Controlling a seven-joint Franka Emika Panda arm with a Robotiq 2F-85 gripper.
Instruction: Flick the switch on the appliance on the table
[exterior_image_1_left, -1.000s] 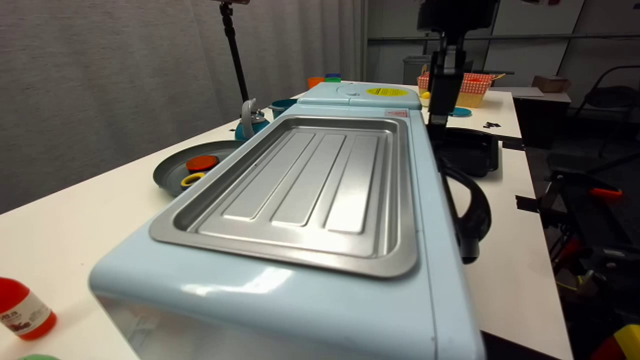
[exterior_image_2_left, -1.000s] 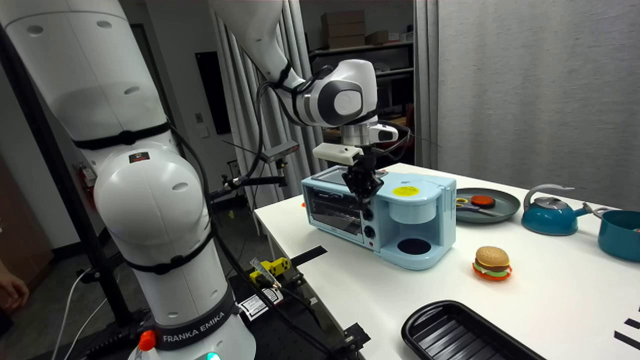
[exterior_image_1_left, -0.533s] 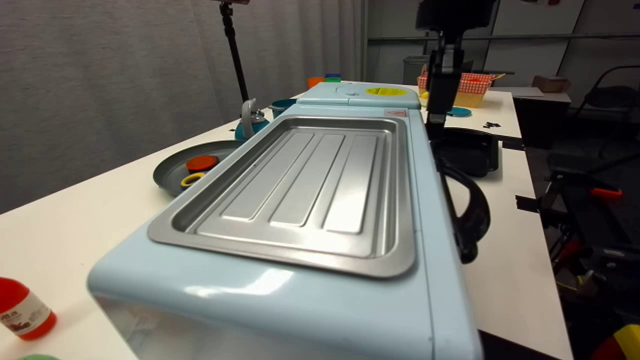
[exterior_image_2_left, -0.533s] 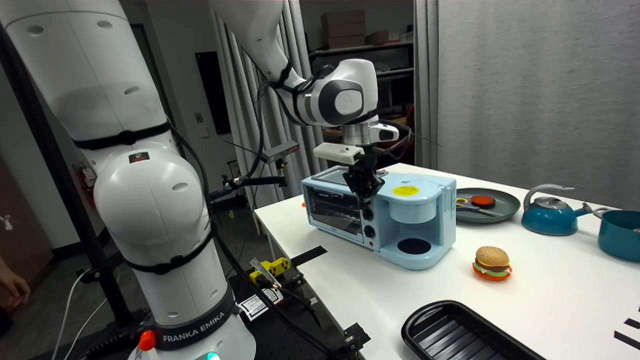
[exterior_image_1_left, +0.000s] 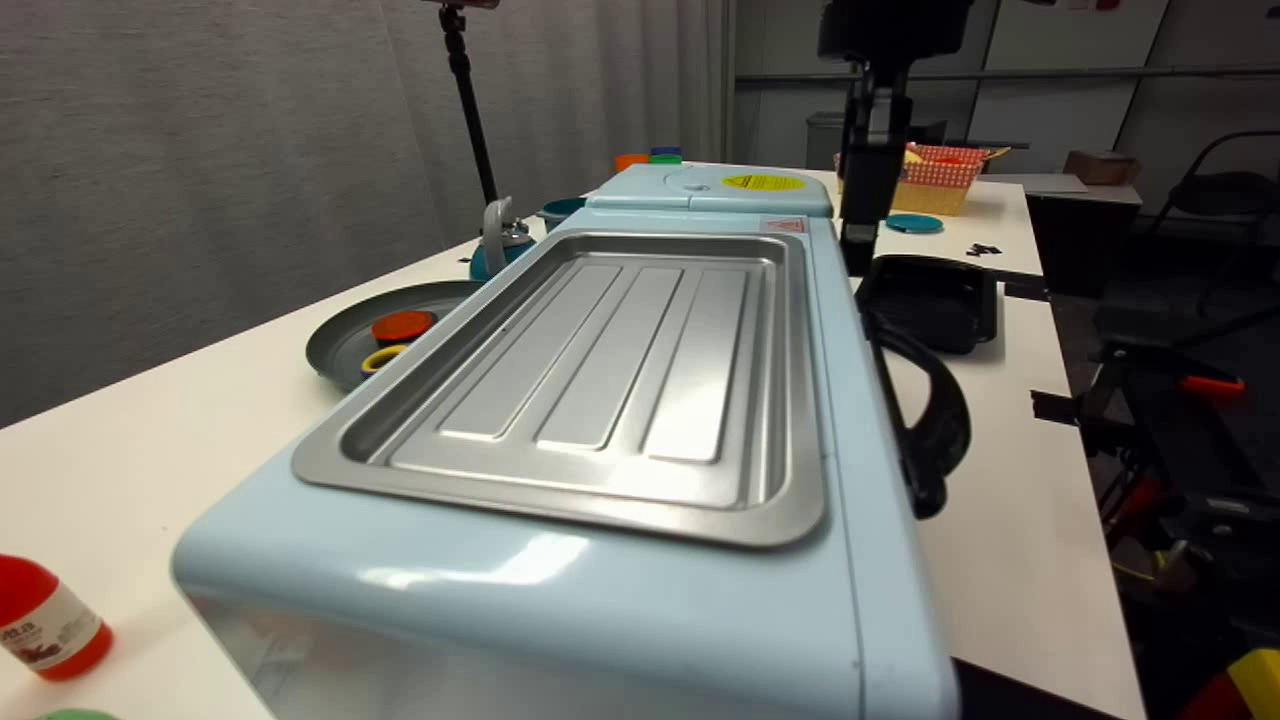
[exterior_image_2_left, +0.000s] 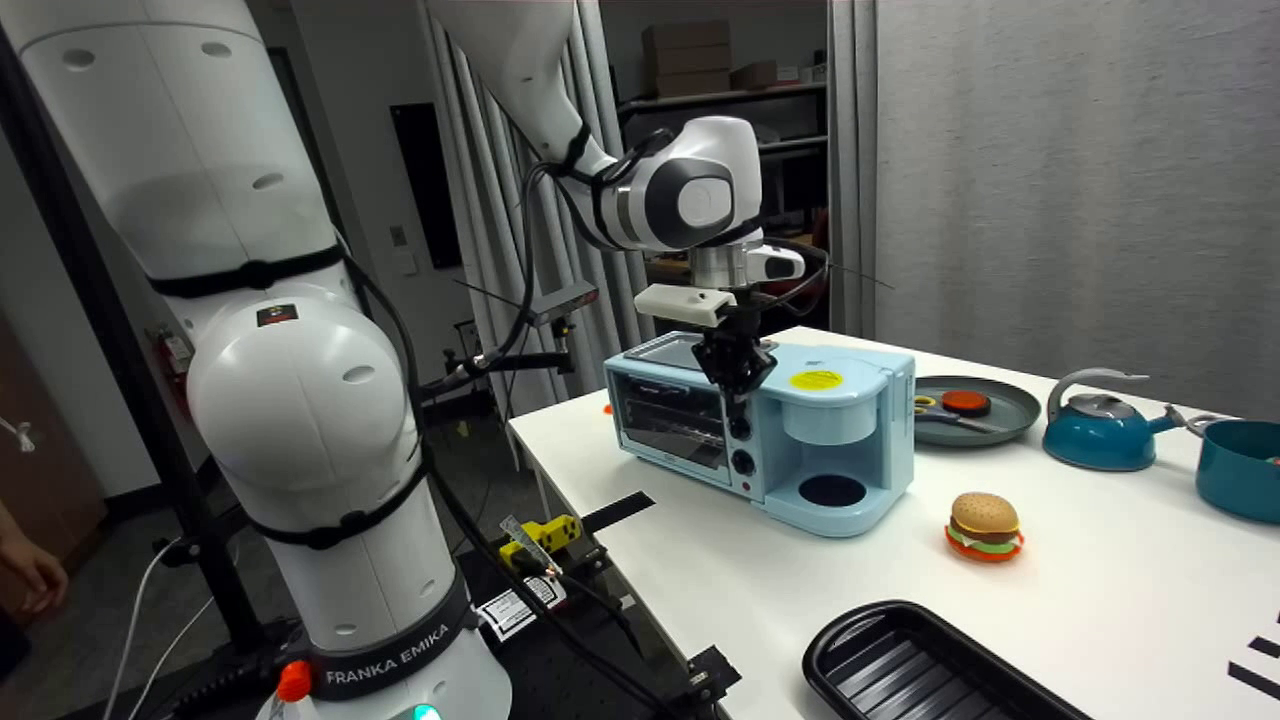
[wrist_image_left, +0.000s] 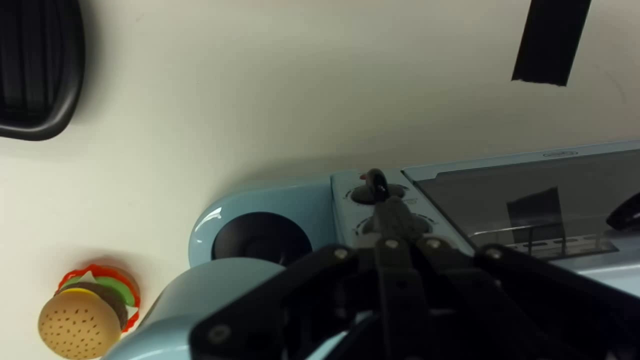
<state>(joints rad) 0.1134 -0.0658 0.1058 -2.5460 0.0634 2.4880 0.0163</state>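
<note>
The pale blue appliance (exterior_image_2_left: 850, 380) stands on the white table (exterior_image_2_left: 1100, 600); it also shows in an exterior view (exterior_image_1_left: 560, 590) with its ribbed silver tray (exterior_image_1_left: 600, 360) on top. Its front panel has an upper black knob (wrist_image_left: 422, 224) and a lower black knob (wrist_image_left: 377, 186), with a small red light below. My gripper (wrist_image_left: 395, 215) points down at the front panel, fingers together. Its tips cover the middle of the upper knob in the wrist view; whether they touch it I cannot tell. In an exterior view the gripper (exterior_image_2_left: 737, 402) is just above the upper knob (exterior_image_2_left: 740, 429).
A toy burger (exterior_image_2_left: 985, 525) and a black ribbed pan (exterior_image_2_left: 930, 660) lie on the table. A grey pan (exterior_image_2_left: 970, 430) with scissors, a teal kettle (exterior_image_2_left: 1105, 440) and a teal pot (exterior_image_2_left: 1240, 470) stand beyond. The black oven door handle (exterior_image_1_left: 935, 440) sticks out in front.
My gripper has moved slightly along the front panel, and inward towards the appliance. The appliance has shifted a little the same way on the table.
</note>
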